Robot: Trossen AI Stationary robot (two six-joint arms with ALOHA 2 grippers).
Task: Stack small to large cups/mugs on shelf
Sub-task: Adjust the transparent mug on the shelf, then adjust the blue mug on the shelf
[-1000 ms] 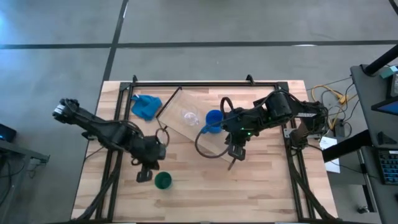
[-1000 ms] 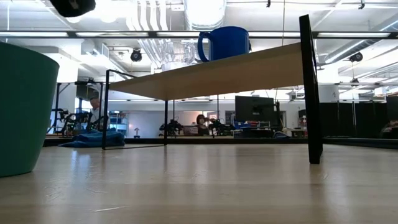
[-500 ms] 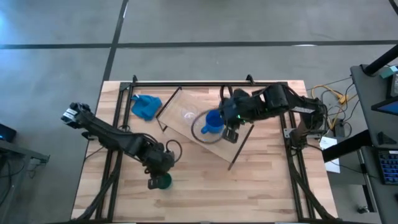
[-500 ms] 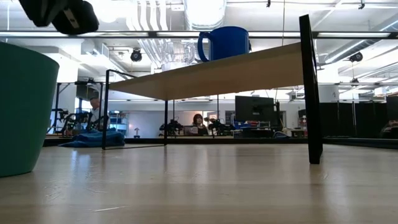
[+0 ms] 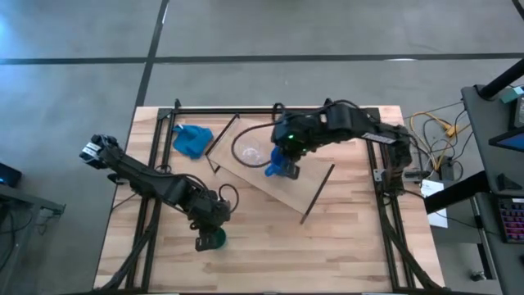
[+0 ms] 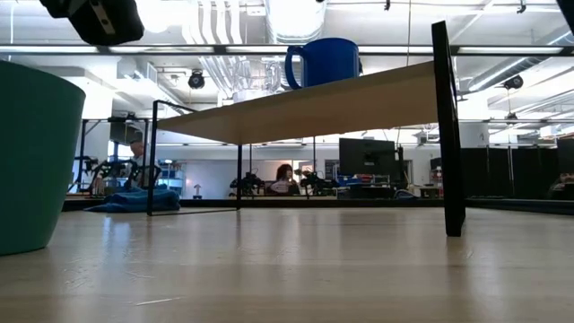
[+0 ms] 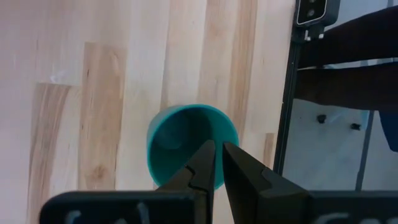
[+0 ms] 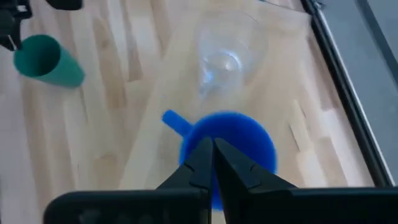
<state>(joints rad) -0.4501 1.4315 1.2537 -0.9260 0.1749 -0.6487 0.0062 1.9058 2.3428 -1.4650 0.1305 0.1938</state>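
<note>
The dark green cup (image 5: 215,238) (image 7: 191,144) stands upright on the tabletop near its front edge. My left gripper (image 7: 217,163) hovers just above its rim, fingers shut down to a thin slit; the low view shows the gripper (image 6: 94,18) clear of the cup (image 6: 31,152). The blue mug (image 5: 282,161) (image 8: 239,146) and the clear glass cup (image 5: 250,152) (image 8: 224,59) stand side by side on the light-wood shelf (image 5: 282,195) (image 6: 359,99). My right gripper (image 8: 212,149) is shut and hangs above the mug's rim.
A blue cloth (image 5: 192,141) lies at the far left of the table, beside the shelf's dark rod frame (image 6: 446,135). Bare tabletop (image 5: 344,246) lies to the near right. People and desks show in the room behind.
My right gripper has swung from the shelf's near right end toward the far left and now hangs over the blue mug. My left gripper has moved toward the near edge and down, ending over the green cup. The cups have not moved.
</note>
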